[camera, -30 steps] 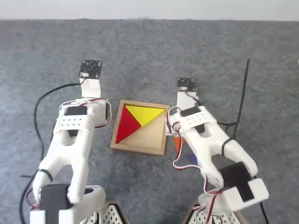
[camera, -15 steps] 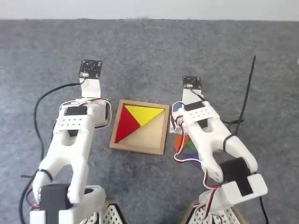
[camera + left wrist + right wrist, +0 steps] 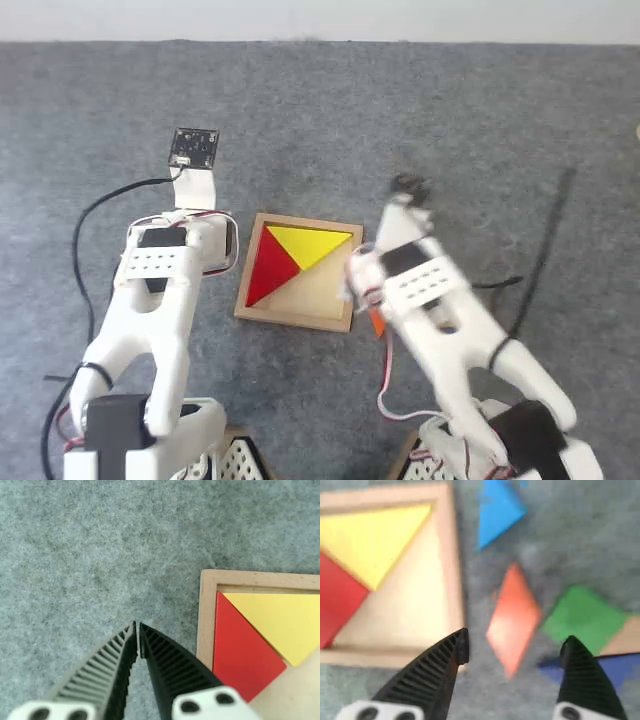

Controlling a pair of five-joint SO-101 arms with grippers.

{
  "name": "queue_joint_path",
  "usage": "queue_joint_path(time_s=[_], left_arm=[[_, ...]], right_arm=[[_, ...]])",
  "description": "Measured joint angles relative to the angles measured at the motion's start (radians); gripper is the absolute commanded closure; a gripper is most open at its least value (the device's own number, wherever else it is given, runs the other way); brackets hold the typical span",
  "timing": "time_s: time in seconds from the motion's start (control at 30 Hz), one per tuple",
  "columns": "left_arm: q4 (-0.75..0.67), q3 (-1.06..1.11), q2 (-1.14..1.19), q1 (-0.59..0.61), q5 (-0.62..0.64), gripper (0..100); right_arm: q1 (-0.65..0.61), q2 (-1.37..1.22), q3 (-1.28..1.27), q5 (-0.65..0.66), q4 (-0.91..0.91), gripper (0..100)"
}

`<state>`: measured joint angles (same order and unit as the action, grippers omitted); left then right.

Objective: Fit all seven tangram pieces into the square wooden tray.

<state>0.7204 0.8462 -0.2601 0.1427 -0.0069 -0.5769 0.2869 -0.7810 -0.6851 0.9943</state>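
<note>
The square wooden tray lies between the two arms, holding a yellow triangle and a red triangle. My left gripper is shut and empty, over the carpet just outside the tray's rim. My right gripper is open beside the tray rim, its fingers either side of an orange parallelogram on the carpet. Around it lie a light blue triangle, a green square and a dark blue piece. In the high view only an orange sliver peeks from under the right arm.
Grey carpet covers the whole table. A tan piece sits at the edge next to the green square. A black cable runs across the carpet to the right of the right arm. Open carpet stretches beyond the tray.
The right arm has swung and shifted over the loose pieces beside the tray, now hiding the green and blue ones seen earlier. The left arm has stayed still.
</note>
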Motion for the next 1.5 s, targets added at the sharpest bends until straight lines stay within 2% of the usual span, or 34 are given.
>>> queue_joint_path(time_s=[0.13, 0.27, 0.37, 0.5, 0.73, 1.07, 1.27, 1.5], left_arm=[[0.000, 0.000, 0.000, 0.000, 0.000, 98], [0.000, 0.000, 0.000, 0.000, 0.000, 98], [0.000, 0.000, 0.000, -0.002, 0.000, 98], [0.000, 0.000, 0.000, 0.000, 0.000, 98], [0.000, 0.000, 0.000, 0.000, 0.000, 98], [0.000, 0.000, 0.000, 0.000, 0.000, 98], [0.000, 0.000, 0.000, 0.000, -0.006, 98], [0.000, 0.000, 0.000, 0.000, -0.006, 98]], right_arm=[[-0.051, -0.115, -0.003, -0.077, -0.097, 69.9], [-0.029, -0.212, 0.026, -0.216, -0.164, 69.9], [0.009, -0.247, 0.051, -0.255, -0.175, 69.9], [0.048, -0.265, 0.068, -0.262, -0.178, 71.3], [0.064, -0.264, 0.058, -0.258, -0.176, 89.2], [0.086, -0.264, 0.057, -0.253, -0.176, 88.6], [0.086, -0.250, 0.060, -0.206, -0.144, 88.7], [0.098, -0.110, 0.052, -0.161, -0.084, 88.7]])
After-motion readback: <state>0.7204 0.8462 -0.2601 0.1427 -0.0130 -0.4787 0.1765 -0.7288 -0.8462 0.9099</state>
